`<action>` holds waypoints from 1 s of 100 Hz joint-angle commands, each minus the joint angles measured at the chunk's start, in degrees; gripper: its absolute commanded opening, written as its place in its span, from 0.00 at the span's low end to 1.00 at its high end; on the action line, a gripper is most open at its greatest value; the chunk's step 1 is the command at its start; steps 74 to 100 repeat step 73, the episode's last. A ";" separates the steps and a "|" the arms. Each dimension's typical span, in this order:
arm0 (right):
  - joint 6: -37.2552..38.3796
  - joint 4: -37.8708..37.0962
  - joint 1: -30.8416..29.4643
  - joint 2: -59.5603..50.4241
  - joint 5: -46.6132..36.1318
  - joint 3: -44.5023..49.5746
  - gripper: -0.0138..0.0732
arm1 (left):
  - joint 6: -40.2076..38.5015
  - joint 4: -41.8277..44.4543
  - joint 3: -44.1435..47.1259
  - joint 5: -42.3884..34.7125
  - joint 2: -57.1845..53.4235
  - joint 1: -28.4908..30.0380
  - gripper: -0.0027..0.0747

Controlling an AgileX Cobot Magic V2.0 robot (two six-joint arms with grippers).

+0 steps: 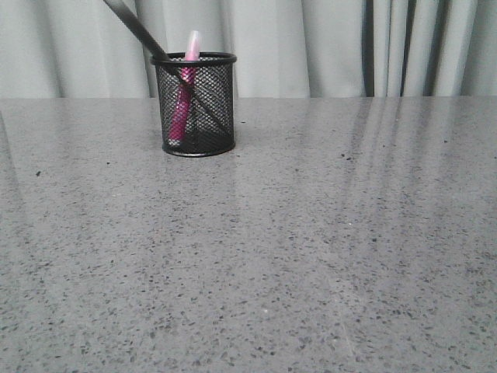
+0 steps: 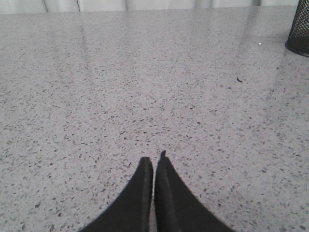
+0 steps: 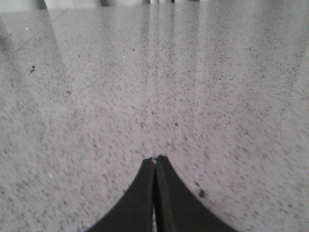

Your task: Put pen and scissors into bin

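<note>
The bin (image 1: pixel 194 105), a black wire-mesh cup, stands at the back left of the table. The magenta pen (image 1: pixel 185 89) stands inside it, its whitish cap above the rim. The scissors (image 1: pixel 133 25) lean in the bin, a dark part sticking up and to the left out of the frame; the handles do not show. An edge of the bin shows in the left wrist view (image 2: pixel 299 29). My left gripper (image 2: pixel 153 160) is shut and empty over bare table. My right gripper (image 3: pixel 155 160) is shut and empty over bare table. Neither arm shows in the front view.
The grey speckled table (image 1: pixel 311 233) stretches across the view. A pale curtain (image 1: pixel 349 47) hangs behind its far edge.
</note>
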 commanded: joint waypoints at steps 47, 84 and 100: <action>-4.49 -0.18 -0.59 -1.80 -2.33 0.86 0.08 | -0.57 -0.13 2.50 -3.13 -1.78 0.15 0.01; -4.49 -0.18 -0.59 -1.80 -2.23 0.86 0.08 | -0.57 -0.13 2.50 -3.13 -1.78 0.15 0.01; -4.49 -0.18 -0.59 -1.80 -2.23 0.86 0.08 | -0.57 -0.13 2.50 -3.13 -1.78 0.15 0.01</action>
